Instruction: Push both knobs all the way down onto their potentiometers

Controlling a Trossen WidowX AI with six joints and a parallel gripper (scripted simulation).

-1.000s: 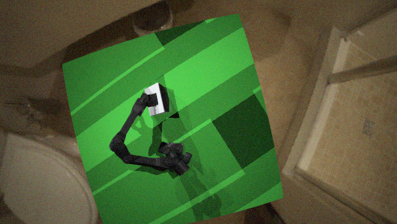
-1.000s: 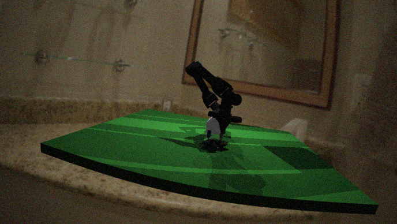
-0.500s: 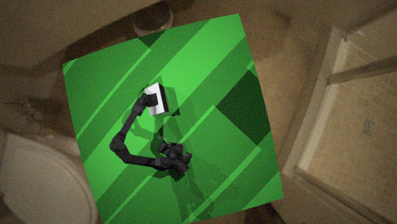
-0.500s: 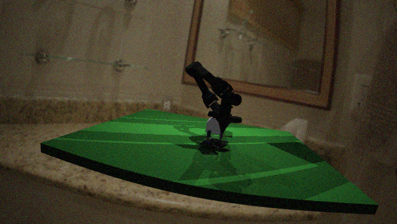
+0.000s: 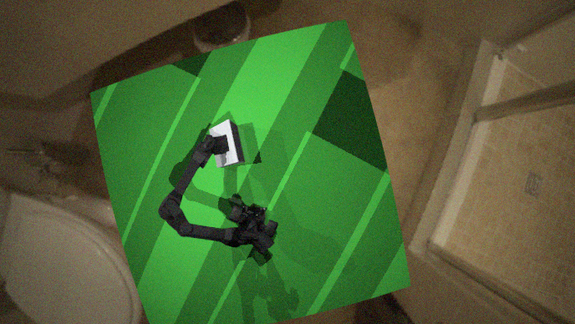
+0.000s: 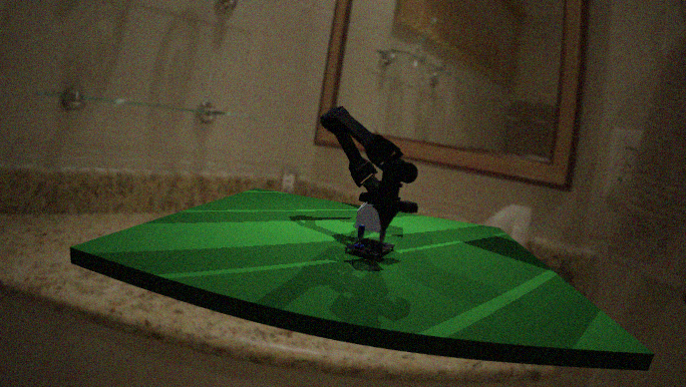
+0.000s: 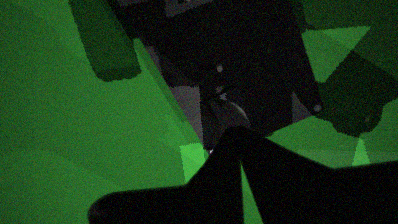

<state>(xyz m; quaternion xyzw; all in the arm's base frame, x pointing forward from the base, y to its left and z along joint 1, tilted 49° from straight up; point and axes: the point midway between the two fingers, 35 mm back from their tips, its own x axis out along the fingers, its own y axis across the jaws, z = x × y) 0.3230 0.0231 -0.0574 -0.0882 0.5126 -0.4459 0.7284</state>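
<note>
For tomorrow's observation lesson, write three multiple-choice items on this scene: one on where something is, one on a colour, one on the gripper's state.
1. Where is the gripper?
A. Directly over the circuit board
B. At the table's far corner
C. Off the table

2. What colour is the table top?
A. Red
B. Green, in lighter and darker bands
C. Plain white

3. How do the gripper's fingers stand?
A. Wide open
B. Shut, with nothing between them
C. Clamped on a cup

Answers:
1 A, the wrist view shows the fingertips above the dark board.
2 B, every view shows green bands.
3 B, the two dark fingers meet at their tips.
</note>
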